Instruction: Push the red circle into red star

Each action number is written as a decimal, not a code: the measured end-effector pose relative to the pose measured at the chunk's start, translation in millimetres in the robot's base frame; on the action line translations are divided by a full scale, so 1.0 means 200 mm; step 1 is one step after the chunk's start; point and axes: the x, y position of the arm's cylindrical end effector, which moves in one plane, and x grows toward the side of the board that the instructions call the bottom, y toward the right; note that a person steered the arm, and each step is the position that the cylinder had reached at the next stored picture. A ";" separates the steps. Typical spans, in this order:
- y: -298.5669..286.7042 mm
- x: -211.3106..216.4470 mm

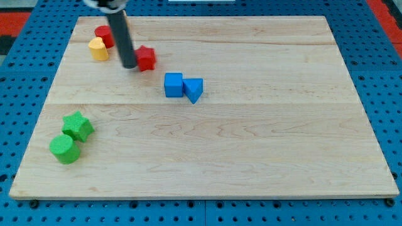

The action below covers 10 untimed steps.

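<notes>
The red circle (103, 36) lies near the board's top left, touching a yellow block (98, 49) just below it. The red star (146, 58) lies to the right of them. My tip (128, 64) stands right against the star's left side, between the star and the yellow block, below and to the right of the red circle. The rod rises from there to the view's top edge.
A blue cube (173, 85) and a blue triangle (194, 89) touch each other near the middle. A green star (78, 126) and a green circle (65, 149) sit together at the lower left. The wooden board (251, 157) lies on a blue pegboard.
</notes>
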 end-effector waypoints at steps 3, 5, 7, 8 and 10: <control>-0.27 0.11; -0.92 0.01; -0.38 -0.37; -0.31 -0.42; 0.22 -0.52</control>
